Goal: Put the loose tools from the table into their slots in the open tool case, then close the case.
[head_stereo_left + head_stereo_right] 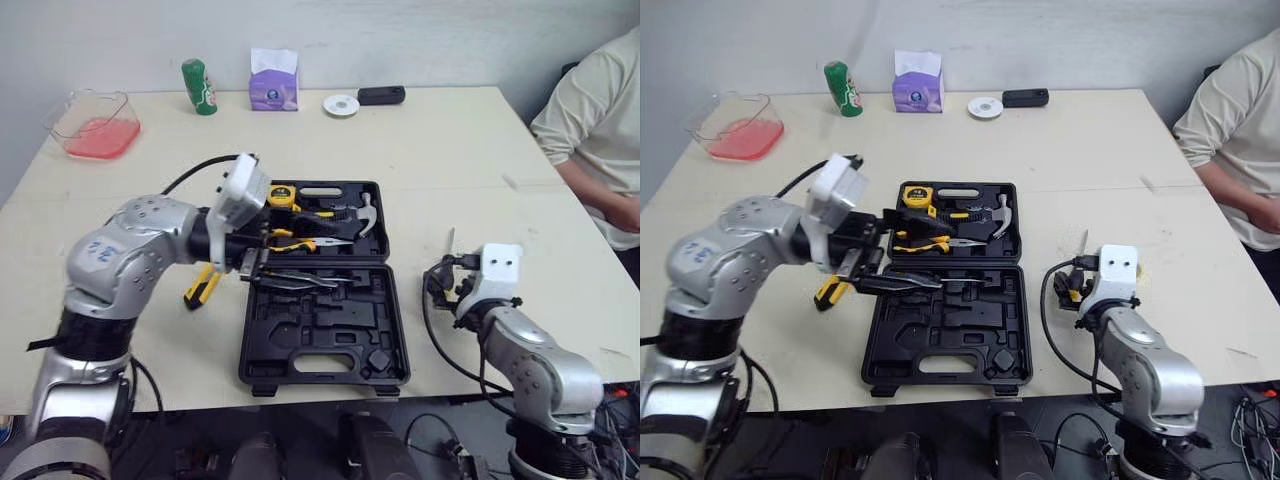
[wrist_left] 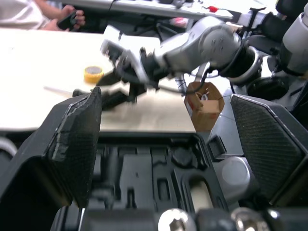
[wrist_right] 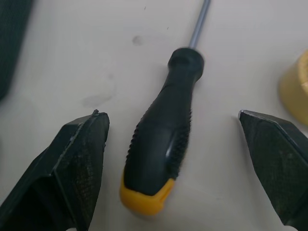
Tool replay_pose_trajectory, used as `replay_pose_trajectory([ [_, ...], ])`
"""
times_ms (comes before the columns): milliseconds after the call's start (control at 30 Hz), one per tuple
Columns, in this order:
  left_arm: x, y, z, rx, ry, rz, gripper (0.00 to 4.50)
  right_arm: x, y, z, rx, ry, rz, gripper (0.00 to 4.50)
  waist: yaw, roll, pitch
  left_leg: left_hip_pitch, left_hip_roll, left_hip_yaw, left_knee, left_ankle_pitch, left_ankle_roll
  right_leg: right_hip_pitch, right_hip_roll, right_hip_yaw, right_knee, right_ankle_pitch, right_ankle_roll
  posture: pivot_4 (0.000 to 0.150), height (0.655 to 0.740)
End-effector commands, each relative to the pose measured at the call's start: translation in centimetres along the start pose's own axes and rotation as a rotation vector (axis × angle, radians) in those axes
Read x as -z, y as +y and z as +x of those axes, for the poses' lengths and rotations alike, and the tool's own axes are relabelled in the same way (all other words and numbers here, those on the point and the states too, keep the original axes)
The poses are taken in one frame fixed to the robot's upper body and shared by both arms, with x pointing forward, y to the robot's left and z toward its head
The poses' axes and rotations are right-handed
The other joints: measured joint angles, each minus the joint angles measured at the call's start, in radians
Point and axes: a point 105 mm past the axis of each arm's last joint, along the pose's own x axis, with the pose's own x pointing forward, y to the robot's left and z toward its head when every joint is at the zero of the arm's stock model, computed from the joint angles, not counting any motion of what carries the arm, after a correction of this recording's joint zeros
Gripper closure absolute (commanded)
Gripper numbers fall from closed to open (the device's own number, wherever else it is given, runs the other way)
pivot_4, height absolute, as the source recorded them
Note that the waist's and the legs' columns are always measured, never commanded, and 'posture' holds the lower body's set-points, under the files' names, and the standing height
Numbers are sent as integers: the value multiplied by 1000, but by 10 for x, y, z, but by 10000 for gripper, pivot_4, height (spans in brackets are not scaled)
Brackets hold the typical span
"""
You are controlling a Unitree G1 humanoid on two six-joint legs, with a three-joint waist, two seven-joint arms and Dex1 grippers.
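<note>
The black tool case [image 1: 385,330] lies open in the middle of the table. Its far half holds a yellow tape measure [image 1: 283,195], a hammer [image 1: 365,215] and yellow-handled pliers [image 1: 295,241]. A screwdriver lies in the near half, just in front of the hinge. My left gripper [image 1: 254,266] hovers open at the case's left edge, its fingers [image 2: 72,144] wide apart. A yellow-and-black tool [image 1: 200,288] lies on the table left of the case. My right gripper [image 3: 172,115] is open over a black screwdriver [image 3: 163,144] with a yellow end cap.
A yellow tape roll [image 3: 298,91] lies beside the screwdriver. At the table's back stand a clear container with red contents [image 1: 95,125], a green can [image 1: 200,87], a purple tissue pack [image 1: 273,85], a white disc [image 1: 341,104] and a black object [image 1: 381,95]. A person [image 1: 600,130] sits at the right.
</note>
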Motion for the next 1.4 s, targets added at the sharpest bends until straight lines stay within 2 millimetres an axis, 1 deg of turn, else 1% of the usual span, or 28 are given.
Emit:
replay_pose_trajectory([
  [33, -6, 4, -1, 2, -9, 52, 84, -2, 2, -1, 10, -38, -18, 2597, -4, 0, 0, 0, 0, 0, 0, 0, 0, 0, 0, 0, 0, 0, 0, 1500, 7400],
  [100, -6, 10, 6, 7, -20, 60, 0, 2, 0, -3, 33, -42, -38, 7879, -5, 0, 0, 0, 0, -1, 0, 0, 0, 0, 0, 0, 0, 0, 0, 1500, 7400],
  [200, -7, 14, 9, 5, -26, 67, 0, -4, 4, -12, 4, -83, -34, 21466, -4, 0, 0, -1, 0, -1, 0, 0, 0, 0, 0, -1, 0, 0, 0, 1500, 7400],
  [267, -5, 16, 7, -6, -18, 70, 0, -15, 7, -21, -32, -121, -48, 30924, -8, 0, 0, -1, 0, -1, 0, 0, 0, 0, 0, 0, 0, 0, 0, 1500, 7400],
  [300, -4, 16, 5, -14, -11, 70, 0, -19, 8, -24, -49, -133, -54, 34278, -11, 0, 0, -1, 1, -1, 0, 0, 0, 0, 0, 0, 0, 0, 0, 1500, 7400],
  [400, 1, 18, -1, -43, 11, 66, 0, -31, 13, -32, -124, -153, -87, 34299, -12, 0, 0, 0, 1, -1, 0, 0, 0, 0, 0, 0, 0, 0, 0, 1500, 7400],
  [467, 6, 19, -9, -74, 33, 56, 0, -39, 21, -39, -226, -158, -148, 34299, -12, 0, 0, 0, 1, -1, 0, 0, 0, 0, 0, 0, 0, 0, 0, 1500, 7400],
  [500, 10, 19, -17, -97, 52, 46, 0, -44, 28, -43, -307, -155, -190, 34299, -12, 0, 0, 0, 1, -1, 0, 0, 0, 0, 0, 0, 0, 0, 0, 1500, 7400],
  [567, 23, 14, -36, -142, 109, 7, 0, -50, 45, -55, -528, -121, -296, 34299, -16, 2, 1, 0, 1, -1, 0, 0, 0, 0, 0, 0, 0, 0, 0, 1500, 7400],
  [600, 29, 10, -46, -162, 142, -14, 0, -51, 53, -61, -643, -88, -346, 34299, -17, 3, 2, 1, 1, -1, -1, 0, 0, 0, 1, 1, 0, 0, 0, 1500, 7400],
  [633, 33, 7, -52, -173, 163, -26, 0, -51, 58, -65, -712, -63, -374, 34299, -18, 3, 2, 2, 1, -3, -2, 0, 0, 0, 1, 1, 0, 0, 0, 1500, 7400],
  [667, 43, 1, -61, -188, 215, -32, 0, -49, 66, -69, -826, -15, -431, 34299, -15, 2, 2, 2, 0, -4, -2, 0, 0, 0, 2, 2, 0, 0, 0, 1500, 7400],
  [700, 49, -4, -67, -197, 251, -40, 0, -47, 71, -71, -902, 27, -480, 34299, -16, 1, 3, 2, 1, -6, -2, 0, 0, 0, 3, 1, 0, 0, -1, 1500, 7400],
  [767, 55, -8, -74, -210, 292, -45, 0, -44, 76, -72, -999, 90, -563, 34299, -13, 1, 3, 2, 1, -7, -2, -1, 0, 0, 3, 1, 0, -1, -1, 1500, 7400],
  [833, 58, -9, -78, -247, 298, -53, 0, -44, 82, -67, -1086, 137, -657, 34299, -4, -1, 4, 1, 1, -8, -1, -1, 1, 0, 2, 0, -1, -1, -1, 1500, 7400],
  [900, 61, -9, -81, -278, 305, -57, 0, -45, 87, -61, -1136, 172, -710, 34299, -1, -1, 4, 0, 0, -7, 1, -2, 3, 0, 0, 0, -1, 0, 0, 1500, 7400],
  [1000, 63, -9, -82, -288, 313, -53, 0, -45, 90, -55, -1166, 193, -753, 34299, 12, -1, 4, 0, 0, -5, 2, -3, 6, 0, -2, 0, -2, 0, 1, 1500, 7400],
  [1100, 67, -13, -79, -299, 316, -49, 0, -37, 88, -36, -1156, 234, -921, 34299, 14, -1, 4, -2, 0, -4, 2, -4, 7, -1, -4, 0, -3, 1, 1, 1500, 7400],
  [1233, 68, -13, -76, -306, 308, -43, 0, -39, 92, -25, -1156, 243, -942, 34299, 13, -1, 4, -3, 0, -3, 4, -5, 8, -2, -5, 0, -3, 1, 2, 1500, 7400],
  [1400, 70, -14, -73, -302, 303, -41, 0, -36, 95, -22, -1170, 256, -975, 34299, 13, -1, 4, -3, 2, -4, 8, -5, 7, -2, -4, -1, 0, 1, 2, 1500, 7400],
])
